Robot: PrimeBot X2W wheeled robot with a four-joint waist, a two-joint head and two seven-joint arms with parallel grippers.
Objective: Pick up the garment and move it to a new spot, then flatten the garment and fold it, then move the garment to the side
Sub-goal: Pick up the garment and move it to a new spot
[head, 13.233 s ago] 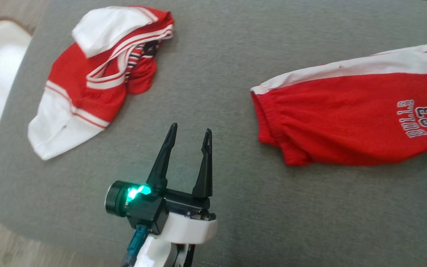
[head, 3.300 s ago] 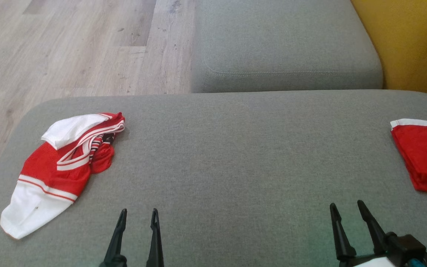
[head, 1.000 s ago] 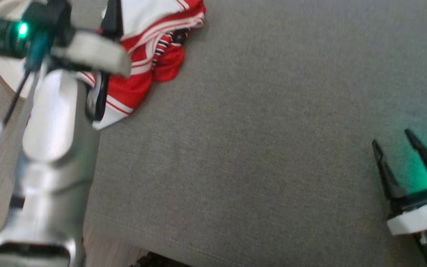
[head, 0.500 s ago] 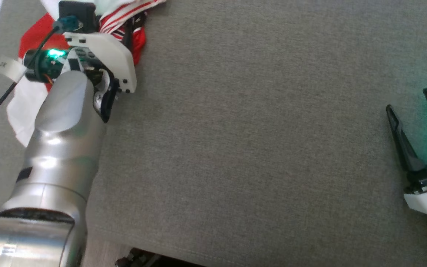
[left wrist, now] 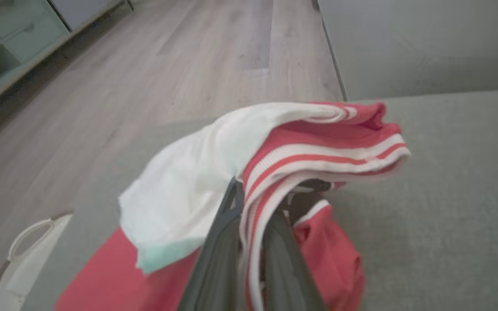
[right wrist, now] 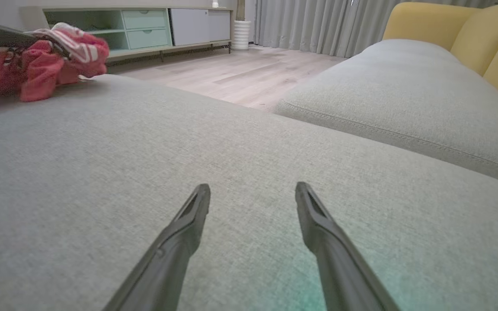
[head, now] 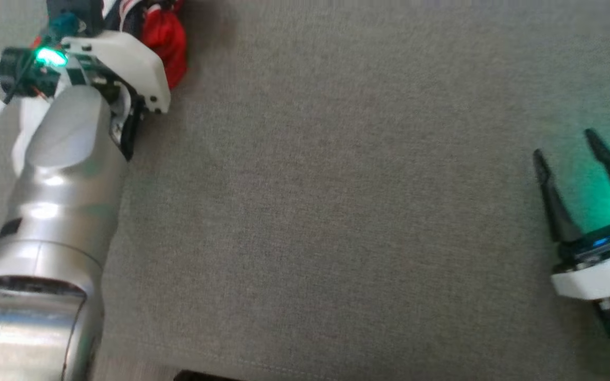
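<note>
One grip made: left gripper point(left wrist: 255, 203) clamps the garment point(left wrist: 205, 160) at the cushion's point(head: 337, 222) far left corner; right gripper point(head: 567, 148) stands apart, idle. Pickup step; next, lift it clear and carry it centreward.

L gripper point(left wrist: 255, 216) pinches garment point(left wrist: 197, 172) at red/white striped band. Rest bunched on grey cushion point(left wrist: 448, 207); wood floor point(left wrist: 188, 65) beyond.

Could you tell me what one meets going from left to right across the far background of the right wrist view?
green and white cabinet → white ribbed pot → grey curtains → yellow sofa back
</note>
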